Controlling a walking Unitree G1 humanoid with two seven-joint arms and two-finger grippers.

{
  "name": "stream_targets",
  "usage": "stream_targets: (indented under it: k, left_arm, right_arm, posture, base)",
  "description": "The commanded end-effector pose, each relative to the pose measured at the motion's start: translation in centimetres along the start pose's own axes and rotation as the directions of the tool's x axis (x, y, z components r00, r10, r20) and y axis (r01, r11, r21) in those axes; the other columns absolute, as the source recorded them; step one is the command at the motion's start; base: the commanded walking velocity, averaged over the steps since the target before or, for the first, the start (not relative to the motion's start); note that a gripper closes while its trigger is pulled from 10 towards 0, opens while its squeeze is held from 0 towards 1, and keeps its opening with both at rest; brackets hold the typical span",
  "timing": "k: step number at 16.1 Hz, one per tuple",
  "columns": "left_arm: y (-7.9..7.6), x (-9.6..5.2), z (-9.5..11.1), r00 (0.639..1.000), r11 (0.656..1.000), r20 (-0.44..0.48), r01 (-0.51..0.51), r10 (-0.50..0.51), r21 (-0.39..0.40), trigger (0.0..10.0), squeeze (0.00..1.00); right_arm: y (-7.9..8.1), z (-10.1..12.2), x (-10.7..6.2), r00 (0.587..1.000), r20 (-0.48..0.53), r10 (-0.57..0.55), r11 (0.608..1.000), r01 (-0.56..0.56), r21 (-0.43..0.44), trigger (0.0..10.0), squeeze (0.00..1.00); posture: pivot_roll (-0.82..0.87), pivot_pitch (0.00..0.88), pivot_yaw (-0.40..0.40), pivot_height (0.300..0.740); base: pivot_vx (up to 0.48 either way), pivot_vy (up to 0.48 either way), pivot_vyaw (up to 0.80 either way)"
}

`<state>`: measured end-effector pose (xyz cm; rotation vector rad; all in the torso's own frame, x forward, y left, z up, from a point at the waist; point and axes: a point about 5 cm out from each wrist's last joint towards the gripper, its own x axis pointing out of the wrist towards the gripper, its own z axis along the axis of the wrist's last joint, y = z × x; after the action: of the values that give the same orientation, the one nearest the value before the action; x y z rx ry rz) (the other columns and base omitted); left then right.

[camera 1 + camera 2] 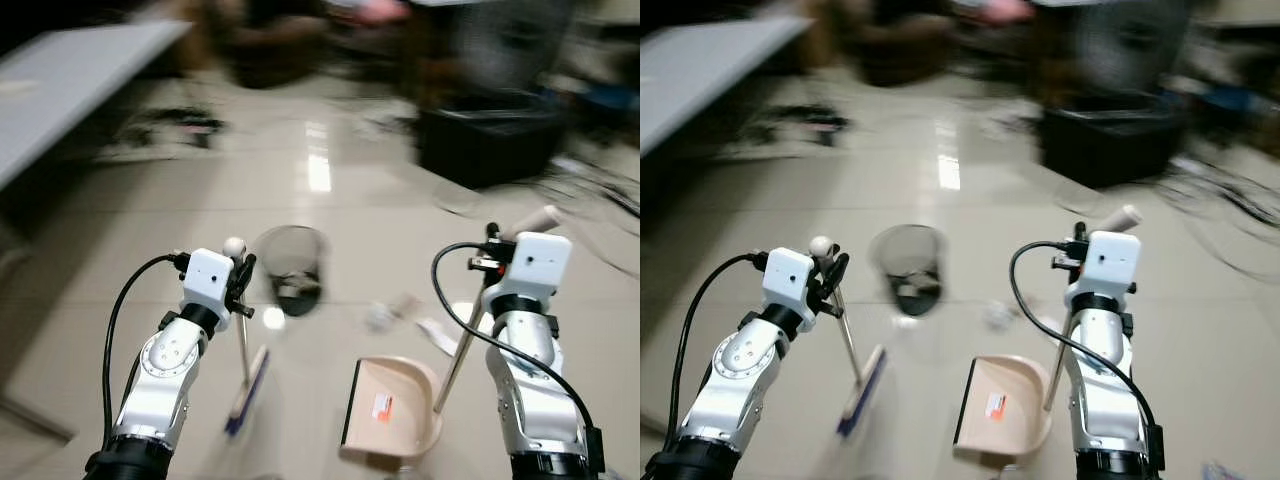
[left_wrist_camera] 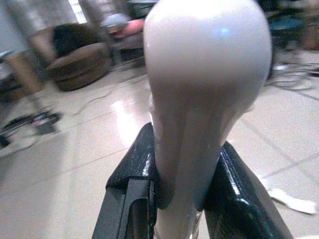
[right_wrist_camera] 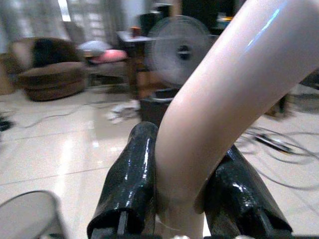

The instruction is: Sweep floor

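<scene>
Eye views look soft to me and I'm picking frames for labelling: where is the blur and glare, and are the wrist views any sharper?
Eye views: motion blur worst toward the far room, window glare on the tiles, bin and litter smeared. Left wrist view: broom handle soft, fingers crisper. Right wrist view: dustpan handle streaked with highlight, background hazy.

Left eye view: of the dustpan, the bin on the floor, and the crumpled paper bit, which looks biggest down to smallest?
1. Dustpan, though it sits nearest the camera.
2. Mesh bin, farther off, so the gap with the dustpan is unsure.
3. Crumpled paper, clearly smallest.
</scene>
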<state>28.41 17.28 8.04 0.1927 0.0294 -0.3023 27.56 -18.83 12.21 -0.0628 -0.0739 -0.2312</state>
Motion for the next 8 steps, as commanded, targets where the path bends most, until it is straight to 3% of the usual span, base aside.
stream_targets:
  k: [1,8]
  left_arm:
    - [0.15,0.42,1.07,0.999,0.999,0.047,0.009,-0.010,0.032,10.0,0.00]
    - [0.15,0.87,1.39,0.998,1.000,0.056,-0.005,0.003,0.026,10.0,0.00]
  right_arm:
    - [0.32,0.77,0.08,1.000,0.027,0.016,1.000,-0.016,0.011,10.0,0.00]
    - [0.55,0.70,0.48,0.999,0.017,0.029,0.999,-0.029,-0.013,10.0,0.00]
  posture:
    - [-0.02,0.021,0.117,0.740]
    - [-0.02,0.030,0.122,0.740]
  base:
    - [0.000,-0.364,-0.58]
    - [0.000,-0.386,0.00]
